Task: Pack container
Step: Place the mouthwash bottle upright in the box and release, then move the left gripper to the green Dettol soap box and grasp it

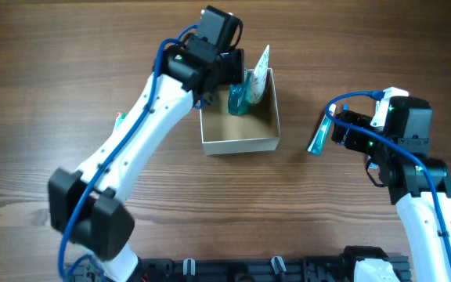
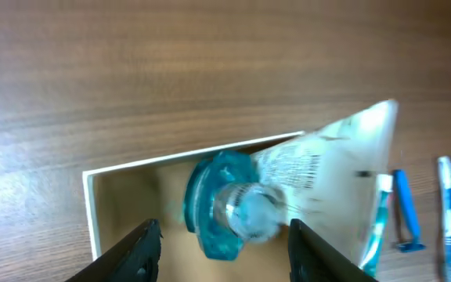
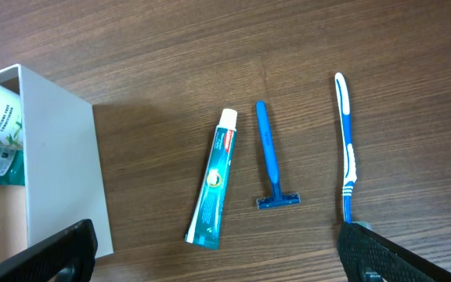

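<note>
Wood-grain table (image 1: 69,47), seen from overhead. The container (image 1: 239,144), a small open cardboard box, sits mid-table. The left gripper (image 1: 237,78) hangs over its far-left corner, with its fingers hidden under the wrist. A white squeeze tube (image 1: 247,92) beside a teal bottle leans inside against the far wall. The right gripper (image 1: 337,129) is well apart to the right, near a toothpaste tube (image 1: 319,135).

Left wrist view: the container lies directly below two dark fingers (image 2: 143,251) that stand apart. The teal bottle's cap sits between them, blurred, with a gap on each side, so the jaws are open and grip nothing. The frame's bottom edge cuts off the box's near part. A razor (image 2: 402,211) and a toothbrush (image 2: 445,204) lie at the right.

Right wrist view: the jaws are spread wide and empty. The container is at the left edge, half cut off, beside the left finger. The toothpaste tube, razor and toothbrush lie side by side.
</note>
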`<state>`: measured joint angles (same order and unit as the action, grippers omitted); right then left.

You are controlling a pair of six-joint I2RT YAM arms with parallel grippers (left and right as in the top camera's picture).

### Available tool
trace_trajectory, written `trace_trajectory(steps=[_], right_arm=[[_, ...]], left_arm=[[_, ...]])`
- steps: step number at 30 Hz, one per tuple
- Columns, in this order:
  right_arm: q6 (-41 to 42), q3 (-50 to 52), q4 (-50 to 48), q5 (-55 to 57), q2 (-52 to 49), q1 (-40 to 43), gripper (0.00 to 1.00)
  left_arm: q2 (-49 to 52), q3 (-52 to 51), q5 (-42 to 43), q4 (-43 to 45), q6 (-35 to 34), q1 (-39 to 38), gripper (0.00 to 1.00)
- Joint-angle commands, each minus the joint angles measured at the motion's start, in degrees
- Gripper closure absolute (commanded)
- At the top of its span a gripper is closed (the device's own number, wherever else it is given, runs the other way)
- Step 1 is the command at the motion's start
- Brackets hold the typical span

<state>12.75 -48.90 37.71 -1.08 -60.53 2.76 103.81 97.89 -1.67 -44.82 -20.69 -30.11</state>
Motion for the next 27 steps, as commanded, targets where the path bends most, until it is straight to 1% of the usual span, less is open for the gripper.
trace_trajectory(steps=[1,3,5,8,10,13,16,17,19,21,23,27], right_arm=[[0.8,-1.3,0.1,-0.3,-0.3,-0.3,0.0],[0.8,-1.3,0.0,-0.3,-0.3,-0.3,0.0],[0.8,-1.3,0.1,-0.3,-0.3,-0.3,0.0],[0.8,-1.3,0.1,-0.3,-0.3,-0.3,0.0],[0.8,-1.3,0.0,-0.3,-0.3,-0.3,0.0],[0.8,-1.3,0.1,-0.3,-0.3,-0.3,0.0],[0.8,-1.3,0.1,-0.3,-0.3,-0.3,0.0],[0.8,-1.3,0.1,-0.3,-0.3,-0.3,0.0],[0.9,-1.3,0.1,-0.3,-0.3,-0.3,0.0],[0.9,-1.3,0.1,-0.5,-0.3,-0.3,0.0],[0.9,-1.3,0.1,-0.5,-0.3,-0.3,0.0],[0.9,-1.3,0.1,-0.5,-0.3,-0.3,0.0]], left_arm=[[-3.3,0.7,-1.5,-0.7,1.2,0.1,0.47],[-4.1,0.7,-1.4,-2.1,1.2,0.6,0.47],[-5.0,0.7,-1.5,-4.5,1.2,1.6,0.42],[-6.8,0.7,-2.8,-10.6,1.2,4.8,0.38],[-8.0,0.7,-4.3,-15.4,1.2,8.1,0.33],[-9.8,0.7,-4.4,-21.4,4.1,14.8,0.25],[-10.3,0.7,-4.1,-25.7,7.2,24.0,0.1],[-9.9,0.7,-3.9,-26.4,8.2,25.7,0.08],[-8.4,0.7,-3.6,-27.8,10.1,30.0,0.07],[-6.6,0.7,-2.9,-27.9,11.7,32.3,0.06],[-4.3,0.6,-2.9,-27.6,14.3,33.6,0.05],[1.3,0.6,-2.9,-27.9,20.3,34.0,0.05]])
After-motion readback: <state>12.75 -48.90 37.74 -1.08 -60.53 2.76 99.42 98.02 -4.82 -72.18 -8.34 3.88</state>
